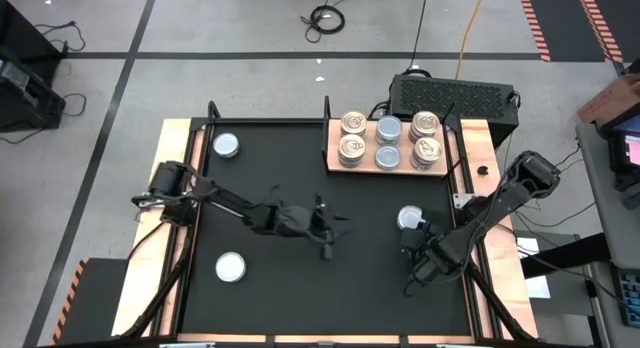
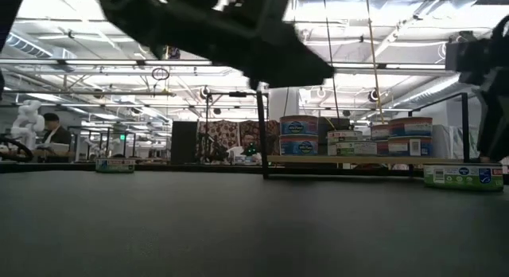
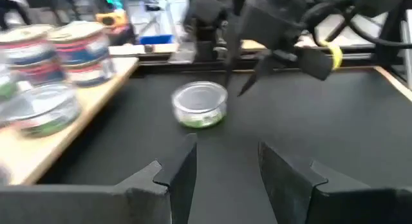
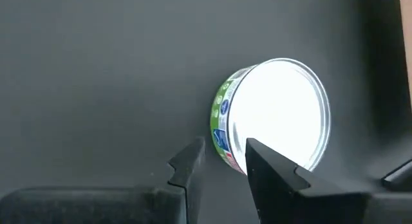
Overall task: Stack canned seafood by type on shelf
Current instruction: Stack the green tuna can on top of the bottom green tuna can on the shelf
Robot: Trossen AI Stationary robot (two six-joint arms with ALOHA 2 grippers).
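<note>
Right end effector: being held low over the black surface near its right edge, fingers parted a bit with nothing pinched between them. One finger is sitting right at the rim of a plain-lidded tin; the gap itself is showing bare mat and part of the tin's labelled side, but no grip is being made.

That tin: lying flat on the surface, just beside the right end effector, green label band being seen on its side in the right wrist view.

Left end effector: being held out over the middle of the surface, fingers spread fairly wide and empty, pointed toward the same tin, well apart from it.

Left end effector from above: moving mid-surface at the end of a stretched-out arm.

Shelf: wooden board sitting at the back right of the surface. Six stacks are being carried on it in two rows, gold pull-tab tins on the outer columns and silvery plain-lidded tins in the middle column.

Loose tins: one plain-lidded tin lying at the back left corner, another lying front left, both well apart from either arm.

Low view: the shelf stacks are being seen two high.
</note>
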